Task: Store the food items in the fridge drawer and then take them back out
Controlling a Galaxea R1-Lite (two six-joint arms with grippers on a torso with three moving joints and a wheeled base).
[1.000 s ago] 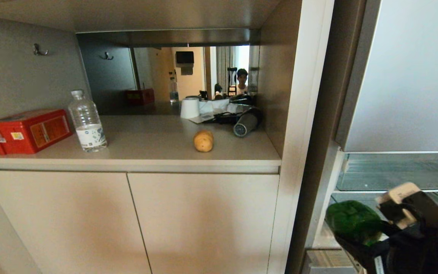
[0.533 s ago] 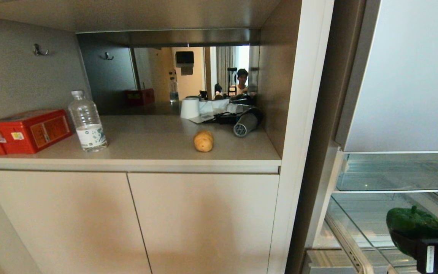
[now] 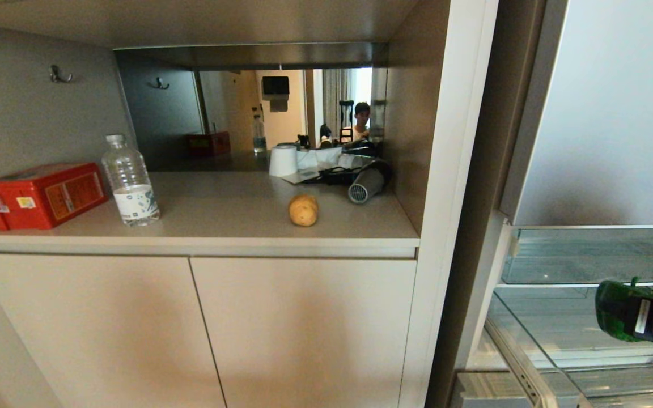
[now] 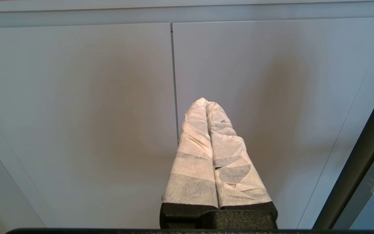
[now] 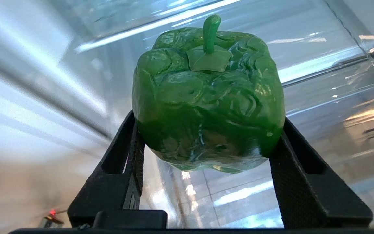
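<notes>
At the lower right of the head view, the right gripper (image 3: 652, 317) is holding the pepper (image 3: 615, 309), its jaws clamped on both sides, over the open drawer (image 3: 522, 340). The potato (image 3: 303, 209) is lying on the counter (image 3: 219, 218). The glossy pepper may be slipping out, or hitting the drawer's front wall. The left gripper (image 4: 206, 104), pressed together, is idling.

We see a glossy, wrinkled, plastic-looking green pepper (image 5: 208, 97) wedged between the matt black textured jaws of the right gripper (image 5: 206, 143). Beyond the jaws lies the clear, shiny plastic drawer (image 5: 320, 81). The left gripper (image 4: 205, 103) has jaws wrapped in white, crinkled cloth-like tape.
</notes>
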